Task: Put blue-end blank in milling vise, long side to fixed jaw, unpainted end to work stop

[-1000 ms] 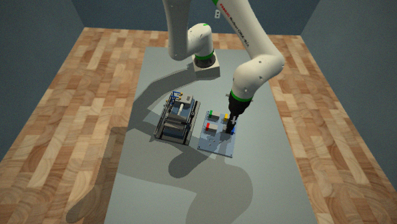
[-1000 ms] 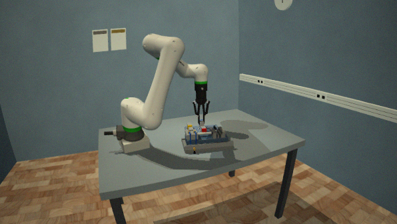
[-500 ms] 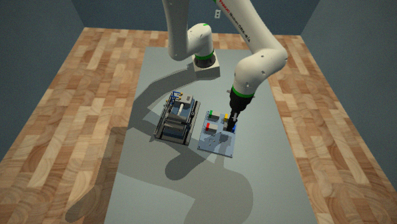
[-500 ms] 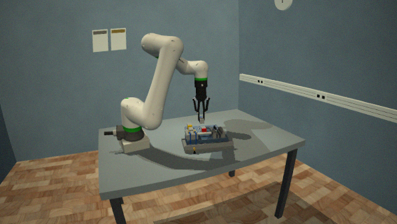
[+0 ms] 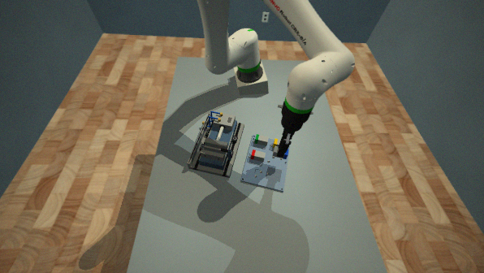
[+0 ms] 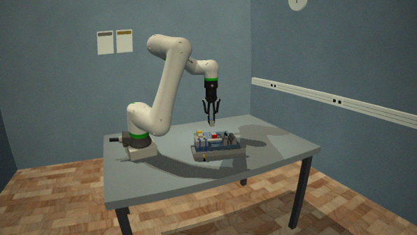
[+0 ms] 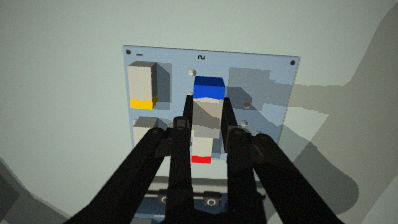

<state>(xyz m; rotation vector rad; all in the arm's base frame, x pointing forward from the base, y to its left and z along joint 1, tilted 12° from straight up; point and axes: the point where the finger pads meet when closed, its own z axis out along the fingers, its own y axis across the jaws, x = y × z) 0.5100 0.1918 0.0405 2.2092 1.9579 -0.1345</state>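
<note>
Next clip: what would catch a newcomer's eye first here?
The white arm arching over the grey table, its black gripper shut on the blue-ended blank and holding it in the air above the plate. Below, the yellow-ended blank stands out on the plate, and the milling vise sits beside it, nothing between its jaws.

1. Red lettering runs along the white robot arm [image 5: 302, 28] in the top view, and only a cut-off "NUC" can be read.
2. Beside it on the same arm, small black print looks like "Robot CRX-5iA", fuzzy at the end.
3. The two wall sheets [image 6: 115, 41] carry a coloured header bar each, but no words can be read.
</note>
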